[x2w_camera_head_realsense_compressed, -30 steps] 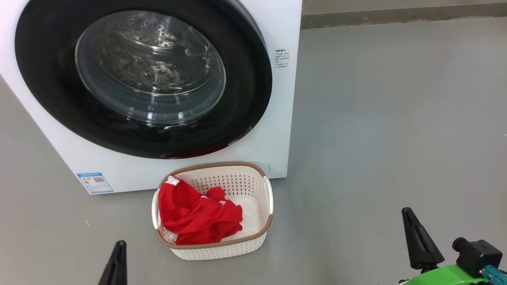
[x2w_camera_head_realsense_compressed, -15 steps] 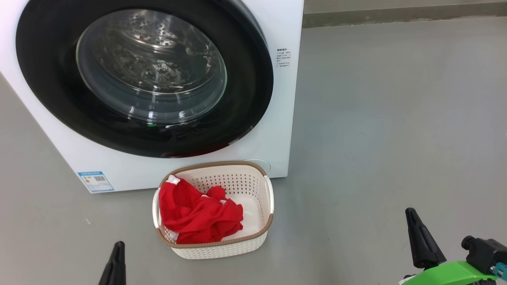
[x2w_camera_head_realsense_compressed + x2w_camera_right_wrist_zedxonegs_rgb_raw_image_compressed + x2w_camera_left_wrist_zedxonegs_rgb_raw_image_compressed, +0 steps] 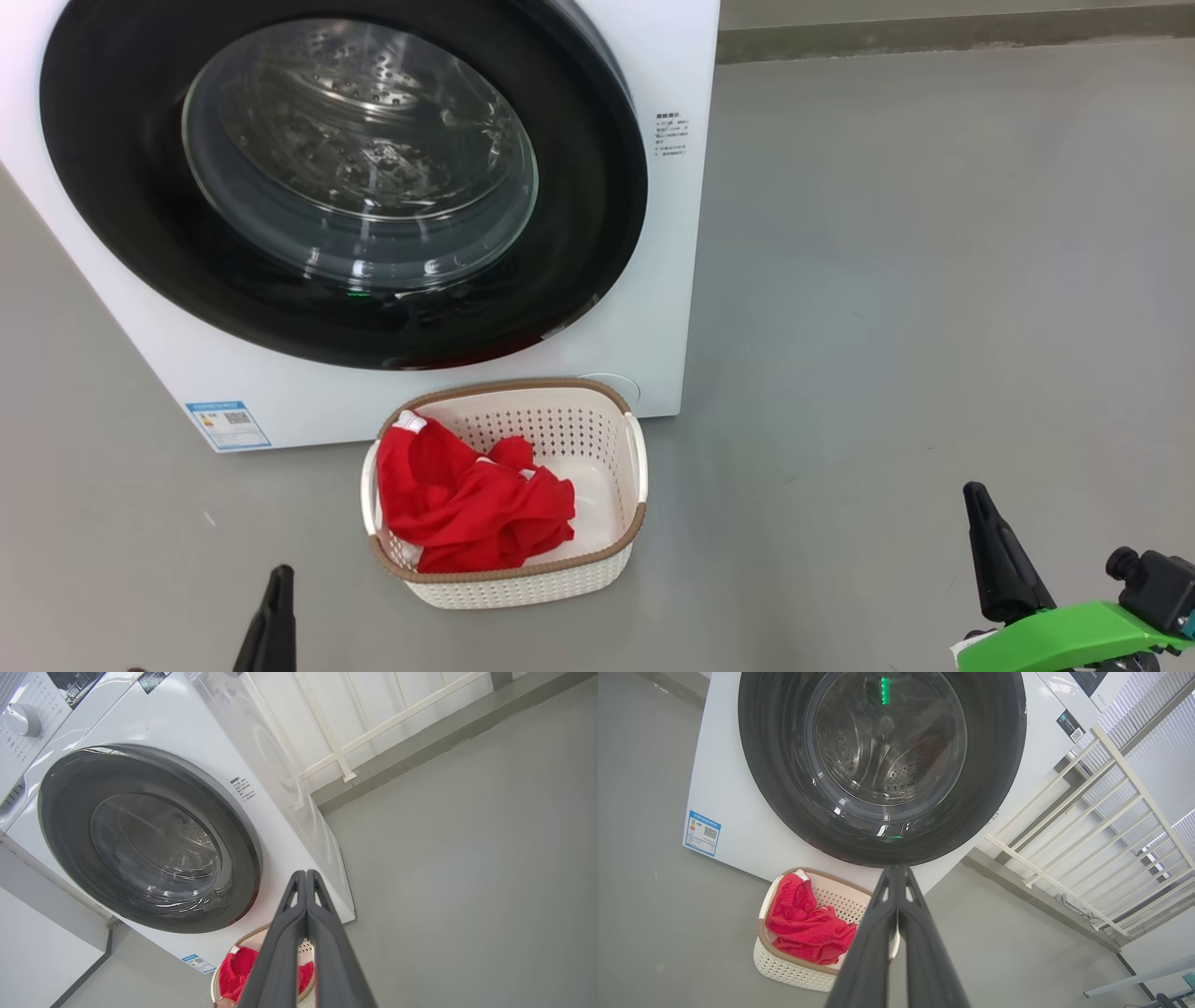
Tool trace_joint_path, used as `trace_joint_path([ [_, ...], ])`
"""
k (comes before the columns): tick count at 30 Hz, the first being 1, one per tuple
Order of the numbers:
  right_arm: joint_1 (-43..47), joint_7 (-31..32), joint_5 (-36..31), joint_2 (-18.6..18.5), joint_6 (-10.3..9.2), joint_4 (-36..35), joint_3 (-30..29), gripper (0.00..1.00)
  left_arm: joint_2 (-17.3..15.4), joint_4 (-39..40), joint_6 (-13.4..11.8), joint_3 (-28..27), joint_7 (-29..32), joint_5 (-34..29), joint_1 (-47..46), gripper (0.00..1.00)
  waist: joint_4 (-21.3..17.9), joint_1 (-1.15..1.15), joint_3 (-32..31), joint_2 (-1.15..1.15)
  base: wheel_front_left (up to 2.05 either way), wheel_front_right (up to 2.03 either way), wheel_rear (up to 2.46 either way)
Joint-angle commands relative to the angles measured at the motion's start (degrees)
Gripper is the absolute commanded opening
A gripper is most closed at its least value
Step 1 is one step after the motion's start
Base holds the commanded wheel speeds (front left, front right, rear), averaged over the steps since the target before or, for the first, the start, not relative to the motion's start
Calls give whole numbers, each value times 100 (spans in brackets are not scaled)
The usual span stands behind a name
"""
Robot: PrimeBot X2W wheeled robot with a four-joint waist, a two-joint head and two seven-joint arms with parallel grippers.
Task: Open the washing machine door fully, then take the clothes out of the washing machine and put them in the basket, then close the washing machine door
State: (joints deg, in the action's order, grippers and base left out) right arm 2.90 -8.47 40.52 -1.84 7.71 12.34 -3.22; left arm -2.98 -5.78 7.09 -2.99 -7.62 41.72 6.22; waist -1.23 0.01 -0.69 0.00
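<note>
The washing machine point(image 3: 667, 233) stands on the grey floor point(image 3: 934, 280) and takes up the head view from nine to twelve o'clock. The washing machine door point(image 3: 345, 177) lies shut, flush against the white front; the perforated steel drum shows through its glass. A small blue label point(image 3: 228, 424) sits at the cabinet's lower corner, at seven o'clock from the door. The basket point(image 3: 523, 590) rests on the floor just before the machine, at six o'clock from the door and close to the cabinet's base. The clothes point(image 3: 467, 509) lie bunched inside it, heaped toward its nine o'clock side; the three o'clock side of the basket's bottom is bare. The left gripper point(image 3: 278, 583) hangs at eight o'clock from the basket, its fingers pressed together on nothing; the left wrist view point(image 3: 896, 870) shows the tips meeting. The right gripper point(image 3: 977, 499) hangs well apart at three o'clock from the basket; its fingers are likewise closed and empty, as the right wrist view point(image 3: 305, 873) confirms.
</note>
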Motion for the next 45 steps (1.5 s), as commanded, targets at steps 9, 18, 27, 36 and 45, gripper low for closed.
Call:
trace_joint_path([
  [9,-352,182,722,-106,-9,-89,-11,0,-78,12,17,-90,155,671,-385,0,14,-1,10,0,0,0,0],
  [18,-419,330,1292,-120,-11,-58,-31,0,-77,-92,19,-108,300,1229,-491,0,28,-1,20,0,0,0,0],
  [27,-479,463,1796,-131,-12,-30,-51,0,-76,-184,22,-126,430,1721,-584,0,40,-1,28,0,0,0,0],
  [36,-547,615,2363,-141,-14,1,-76,0,-73,-289,25,-148,578,2276,-690,0,54,-1,38,0,0,0,0],
  [45,-616,769,2930,-151,-15,32,-102,0,-69,-393,28,-172,728,2831,-796,0,67,-1,47,0,0,0,0],
])
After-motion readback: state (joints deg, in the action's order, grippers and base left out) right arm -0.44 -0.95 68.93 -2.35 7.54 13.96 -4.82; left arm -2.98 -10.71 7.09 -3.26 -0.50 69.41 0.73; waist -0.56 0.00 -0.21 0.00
